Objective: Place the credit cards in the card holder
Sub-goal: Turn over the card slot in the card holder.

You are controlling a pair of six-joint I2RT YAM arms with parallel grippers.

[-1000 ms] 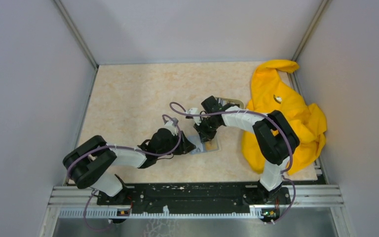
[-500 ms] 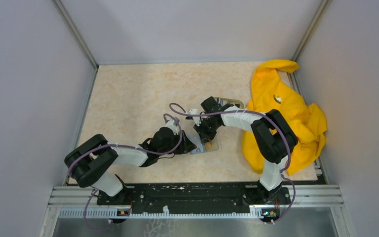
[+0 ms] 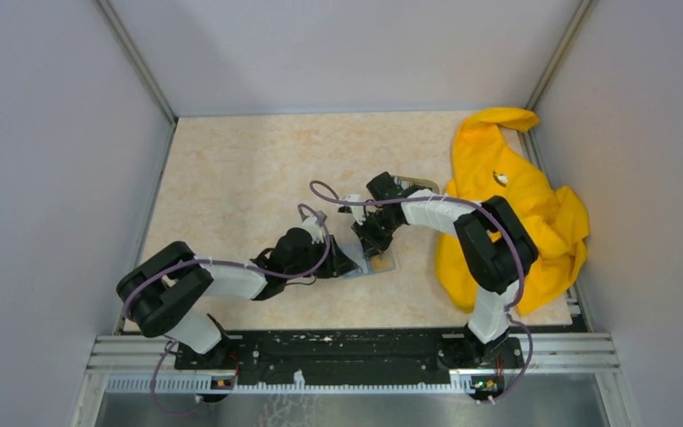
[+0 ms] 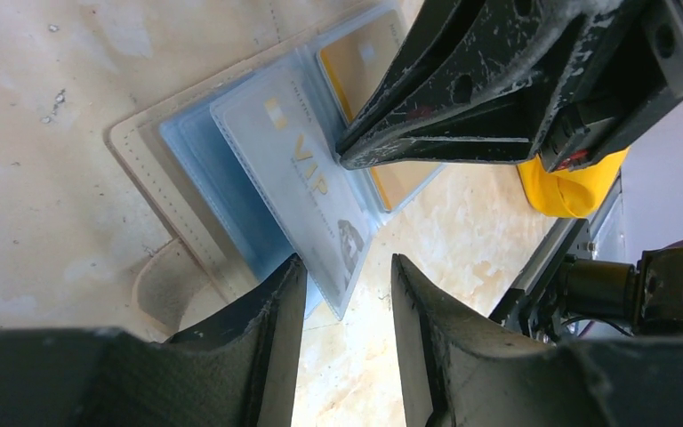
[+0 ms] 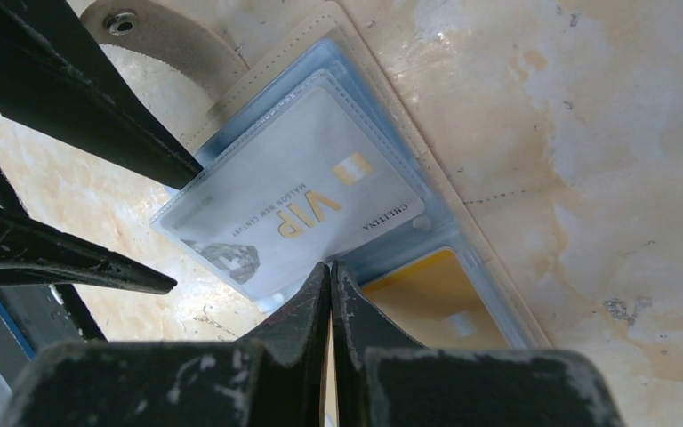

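Note:
The tan card holder (image 3: 381, 265) lies open on the table, its light blue sleeves facing up. A grey-white VIP card (image 4: 307, 178) sits in a clear sleeve, and a gold card (image 4: 365, 67) sits in the sleeve beside it. My left gripper (image 4: 347, 285) is open at the holder's near edge, with the VIP card's corner between its jaws and not gripped. My right gripper (image 5: 331, 267) is shut, and its tips press down where the VIP card (image 5: 302, 200) meets the gold card (image 5: 436, 298). The holder's snap strap (image 5: 164, 49) curls up off the table.
A big yellow cloth (image 3: 516, 205) lies crumpled at the right, just behind the right arm. An oval rimmed dish (image 3: 412, 182) is partly hidden under the right wrist. Grey walls close in the table on three sides.
Almost nothing. The right arm has shifted very slightly to the right, and both grippers stay at the open holder.

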